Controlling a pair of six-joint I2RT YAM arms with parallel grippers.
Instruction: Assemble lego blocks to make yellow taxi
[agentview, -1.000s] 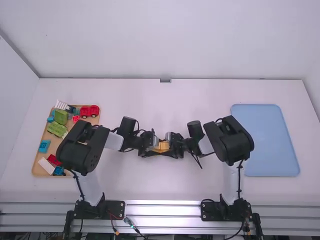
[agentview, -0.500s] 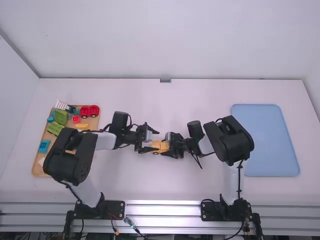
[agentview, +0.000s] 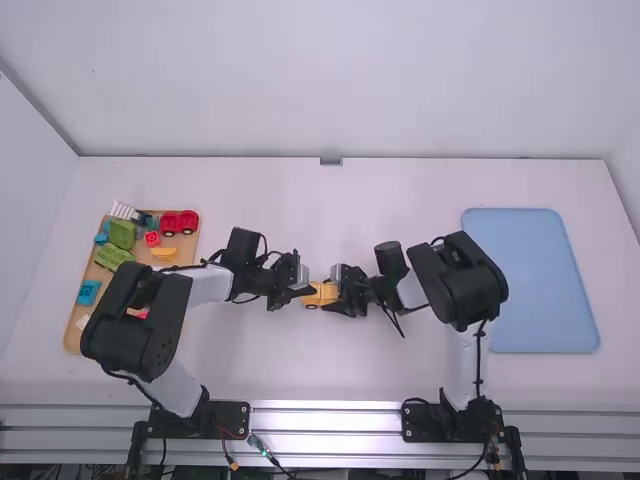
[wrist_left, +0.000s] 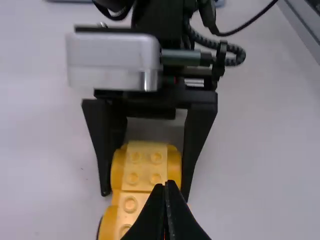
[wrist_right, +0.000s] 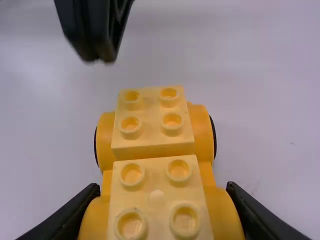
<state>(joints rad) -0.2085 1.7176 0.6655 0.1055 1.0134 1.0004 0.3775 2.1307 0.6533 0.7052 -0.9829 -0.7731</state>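
At the table's middle, my right gripper (agentview: 338, 292) is shut on one end of a yellow car (agentview: 322, 294) with light yellow studded bricks on top. My left gripper (agentview: 308, 291) stands shut at the car's left end, holding nothing. In the left wrist view, its closed fingertips, my left gripper (wrist_left: 169, 187), overlap the near end of the yellow car (wrist_left: 145, 167); contact cannot be told. In the right wrist view the fingers of my right gripper (wrist_right: 162, 192) press both sides of the yellow car (wrist_right: 157, 195), its far wheels free beyond them.
A wooden tray (agentview: 72, 338) at the left holds green, blue and red blocks, a red car base (agentview: 180, 222) and a yellow piece (agentview: 163, 253). A light blue mat (agentview: 535, 280) lies at the right.
My left gripper let go of the car, opened and rose a little, then closed. The right arm and the car stayed in place.
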